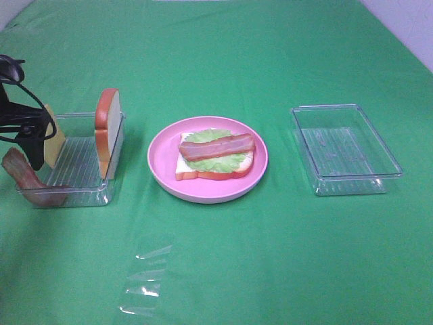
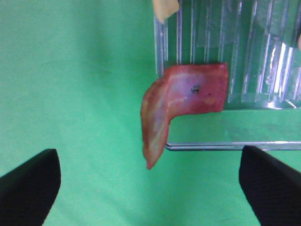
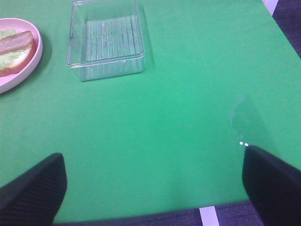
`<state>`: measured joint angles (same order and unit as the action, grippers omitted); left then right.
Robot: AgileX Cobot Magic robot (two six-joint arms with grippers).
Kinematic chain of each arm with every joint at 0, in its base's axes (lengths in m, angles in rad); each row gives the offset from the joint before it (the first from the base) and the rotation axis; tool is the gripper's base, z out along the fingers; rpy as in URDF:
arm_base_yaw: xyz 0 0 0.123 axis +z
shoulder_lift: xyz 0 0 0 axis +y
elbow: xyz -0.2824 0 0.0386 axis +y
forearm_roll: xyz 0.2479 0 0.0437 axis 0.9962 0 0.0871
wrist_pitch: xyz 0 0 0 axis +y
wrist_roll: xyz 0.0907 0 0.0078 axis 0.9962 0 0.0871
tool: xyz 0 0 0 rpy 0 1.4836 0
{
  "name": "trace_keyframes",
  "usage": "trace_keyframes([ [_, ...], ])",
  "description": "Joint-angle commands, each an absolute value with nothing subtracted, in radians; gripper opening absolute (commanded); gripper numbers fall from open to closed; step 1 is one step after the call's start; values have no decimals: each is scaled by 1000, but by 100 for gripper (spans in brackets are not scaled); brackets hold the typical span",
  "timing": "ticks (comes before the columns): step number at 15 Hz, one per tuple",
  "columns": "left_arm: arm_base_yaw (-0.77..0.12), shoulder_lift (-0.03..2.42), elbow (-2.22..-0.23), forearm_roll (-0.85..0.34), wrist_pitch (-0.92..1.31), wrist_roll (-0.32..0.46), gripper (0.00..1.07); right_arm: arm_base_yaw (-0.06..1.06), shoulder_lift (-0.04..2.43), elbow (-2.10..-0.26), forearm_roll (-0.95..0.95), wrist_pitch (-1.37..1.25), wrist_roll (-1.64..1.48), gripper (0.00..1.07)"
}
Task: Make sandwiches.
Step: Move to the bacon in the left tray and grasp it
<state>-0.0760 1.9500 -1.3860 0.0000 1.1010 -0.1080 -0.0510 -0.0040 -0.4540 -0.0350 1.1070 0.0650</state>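
Sandwich (image 1: 215, 157) sits on the pink plate (image 1: 162, 170), well apart from both grippers. Left gripper (image 2: 150, 187), jaws apart, hangs over a bacon strip (image 2: 188, 94) draped across a tray (image 2: 225, 146) rim; right gripper (image 3: 153, 188) likewise apart.

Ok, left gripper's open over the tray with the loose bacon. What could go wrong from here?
1. The bacon strip hangs over the left tray rim, half in, half out; the left gripper could catch the rim or drag the strip onto the cloth.
2. The bread slice stands on edge against that tray's wall; a nudge to the tray might topple it.
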Motion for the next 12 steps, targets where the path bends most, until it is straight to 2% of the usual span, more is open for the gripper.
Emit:
trace_keyframes([
  [1,-74,1972,-1389,-30,1057,-89,95,-50,-32,-452,-34,1100,67,98],
  [4,-74,1991,-1389,-85,1008,-67,95,-50,-32,-452,-34,1100,67,98],
  [9,-74,1991,-1389,-100,1007,-74,73,-50,-32,-452,-34,1100,67,98],
  [12,-74,1990,-1389,-100,1025,-81,71,-50,-32,-452,-34,1100,67,98],
])
